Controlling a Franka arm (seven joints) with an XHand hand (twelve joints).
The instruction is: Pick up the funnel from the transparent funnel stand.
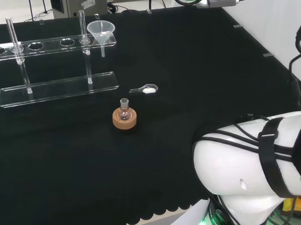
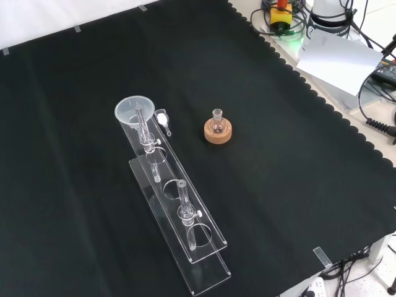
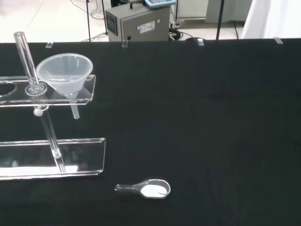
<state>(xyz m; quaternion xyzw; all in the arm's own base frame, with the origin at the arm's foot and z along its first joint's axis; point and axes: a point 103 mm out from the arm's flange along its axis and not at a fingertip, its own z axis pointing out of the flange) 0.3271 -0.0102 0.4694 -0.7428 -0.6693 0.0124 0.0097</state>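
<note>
- Black cloth covers the whole bench, with a grey box behind it.
- The funnel sits in the end hole of the clear funnel stand, spout hanging down.
- Small flask on a cork ring, and a little scoop of white powder between the two.
- Can't tell what the hand's fingers are doing.

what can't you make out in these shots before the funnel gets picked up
- Clear plastic funnel stand: wrist view's edge cuts off its far end.
- Small round glass flask on the cork ring: too small in head and front views to tell what it holds.
- Clear funnel: front view, a stand post crosses its stem.
</note>
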